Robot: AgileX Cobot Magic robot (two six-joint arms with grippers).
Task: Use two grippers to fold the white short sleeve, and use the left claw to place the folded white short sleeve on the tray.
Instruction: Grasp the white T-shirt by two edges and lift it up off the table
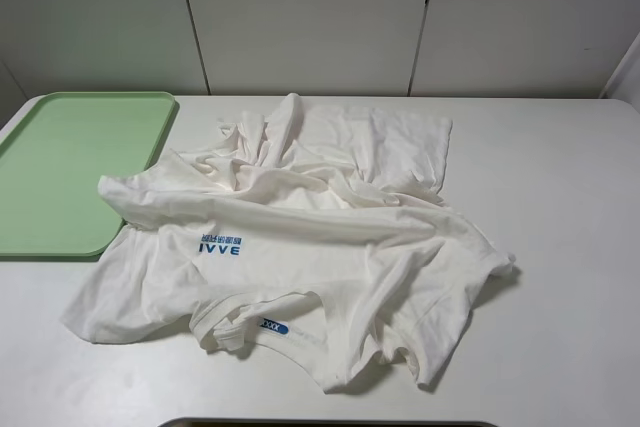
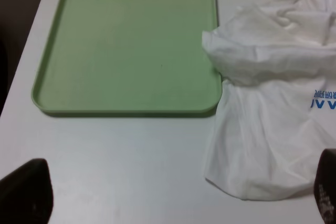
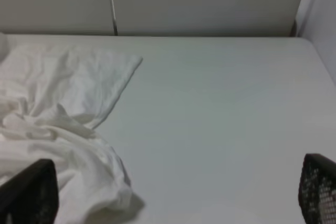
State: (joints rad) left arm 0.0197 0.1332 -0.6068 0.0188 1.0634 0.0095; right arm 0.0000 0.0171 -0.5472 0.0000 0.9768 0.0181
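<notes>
Left claw (image 2: pixel 173 195) is seen spread wide, with only its two dark, matte fingertips (image 2: pixel 23 195) in view at the frame corners. Table lies between them, and the shirt hem is just beside one tip. Right claw (image 3: pixel 173 192) is likewise spread wide, with black fingertips (image 3: pixel 317 190), one showing a mesh-like texture. It is set over tabletop and the shirt's rumpled edge.

White short sleeve (image 1: pixel 300 237) is laid crumpled mid-table. The fabric is thin and soft, bunched into ridges toward the far side and flatter near the collar. Blue "IVVE" print (image 1: pixel 220 247) and the blue neck label (image 1: pixel 272 327) are read only from the high view; the left wrist view catches just a cut-off part of the print (image 2: pixel 323 100).

Tray (image 1: pixel 60 167) is pale green smooth plastic, rectangular with rounded corners and a low raised rim. It sits at the table's left edge. One shirt corner is draped over its right rim, shown closer in the left wrist view (image 2: pixel 215 51).

Neither claw is seen from the high view. Smooth white table (image 1: pixel 560 197) is left bare to the right of the shirt, up to the panelled wall (image 1: pixel 300 17).
</notes>
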